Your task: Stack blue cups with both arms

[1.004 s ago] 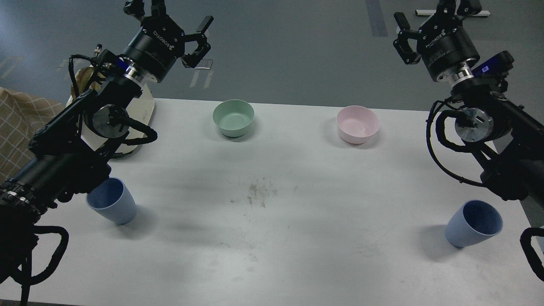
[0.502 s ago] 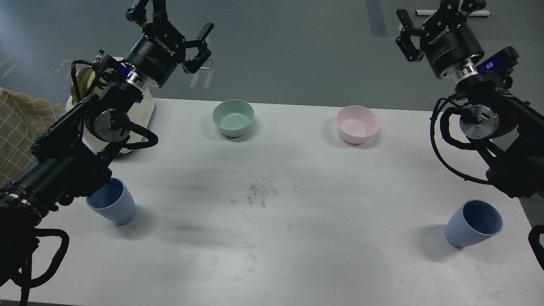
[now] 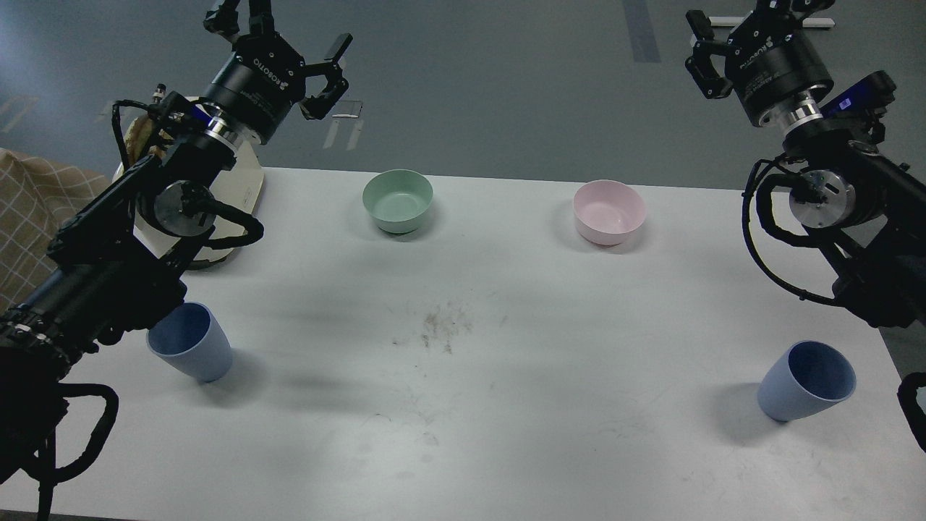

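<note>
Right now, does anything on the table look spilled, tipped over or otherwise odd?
Nothing is tipped: both blue cups, left and right, stand upright and apart, and the green bowl and pink bowl sit upright. The only oddity is a patch of dark crumbs or dirt at the middle of the white table.

Colours: both blue cups matte light blue outside, darker blue inside, the left one (image 3: pixel 192 351) and the right one (image 3: pixel 806 380) alike. Green bowl (image 3: pixel 397 200) pale mint all over. Pink bowl (image 3: pixel 608 210) pale pink, lighter inside. Table (image 3: pixel 463 405) off-white with a brownish-grey smudge (image 3: pixel 440 329) mid-surface. Left arm (image 3: pixel 108 275) and right arm (image 3: pixel 861 239) black with silver joint discs; left gripper (image 3: pixel 278 32) black with white ROBOTIQ lettering, right gripper (image 3: pixel 752 29) the same. Floor (image 3: pixel 506 87) dark grey-blue. Cloth (image 3: pixel 29 217) at left edge tan with a white grid pattern.
</note>
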Controlling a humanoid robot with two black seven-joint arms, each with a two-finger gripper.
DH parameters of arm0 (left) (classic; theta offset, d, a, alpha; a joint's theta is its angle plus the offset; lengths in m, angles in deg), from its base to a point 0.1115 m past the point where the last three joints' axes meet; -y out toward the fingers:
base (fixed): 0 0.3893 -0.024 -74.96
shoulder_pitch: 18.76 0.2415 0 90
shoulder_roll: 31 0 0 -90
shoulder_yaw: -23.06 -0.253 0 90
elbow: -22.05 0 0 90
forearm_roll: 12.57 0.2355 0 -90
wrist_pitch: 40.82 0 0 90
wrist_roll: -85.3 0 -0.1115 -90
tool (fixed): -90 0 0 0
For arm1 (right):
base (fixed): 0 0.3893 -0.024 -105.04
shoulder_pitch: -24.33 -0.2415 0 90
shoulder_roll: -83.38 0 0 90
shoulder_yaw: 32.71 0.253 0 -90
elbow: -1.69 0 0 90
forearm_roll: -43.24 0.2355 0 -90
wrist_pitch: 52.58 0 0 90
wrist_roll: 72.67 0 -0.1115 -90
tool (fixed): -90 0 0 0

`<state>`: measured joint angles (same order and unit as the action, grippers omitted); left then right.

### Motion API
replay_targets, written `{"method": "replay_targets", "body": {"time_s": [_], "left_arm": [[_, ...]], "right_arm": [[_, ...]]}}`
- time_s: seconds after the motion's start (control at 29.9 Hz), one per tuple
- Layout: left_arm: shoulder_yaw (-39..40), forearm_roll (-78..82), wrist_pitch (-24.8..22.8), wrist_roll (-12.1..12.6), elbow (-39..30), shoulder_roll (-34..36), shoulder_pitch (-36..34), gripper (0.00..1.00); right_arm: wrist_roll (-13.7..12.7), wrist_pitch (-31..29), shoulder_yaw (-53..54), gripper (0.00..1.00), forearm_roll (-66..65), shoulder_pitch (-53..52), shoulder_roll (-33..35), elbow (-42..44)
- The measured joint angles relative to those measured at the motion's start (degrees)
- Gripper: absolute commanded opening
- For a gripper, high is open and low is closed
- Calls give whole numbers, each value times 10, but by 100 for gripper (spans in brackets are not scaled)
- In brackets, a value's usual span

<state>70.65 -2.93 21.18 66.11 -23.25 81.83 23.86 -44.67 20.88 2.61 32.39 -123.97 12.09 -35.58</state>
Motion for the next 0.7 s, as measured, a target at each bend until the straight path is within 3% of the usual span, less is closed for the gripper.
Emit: {"method": "replay_targets", "body": {"time_s": [0.17,0.7], "left_arm": [[0,1,0,0,31,-3,-5,98],[-9,1,17,0,31,-26,-9,98]], "right_arm": [[0,-2,-2,100,0,2,3,-2],[0,-10,-65,100,-4,-18,15,4]]}}
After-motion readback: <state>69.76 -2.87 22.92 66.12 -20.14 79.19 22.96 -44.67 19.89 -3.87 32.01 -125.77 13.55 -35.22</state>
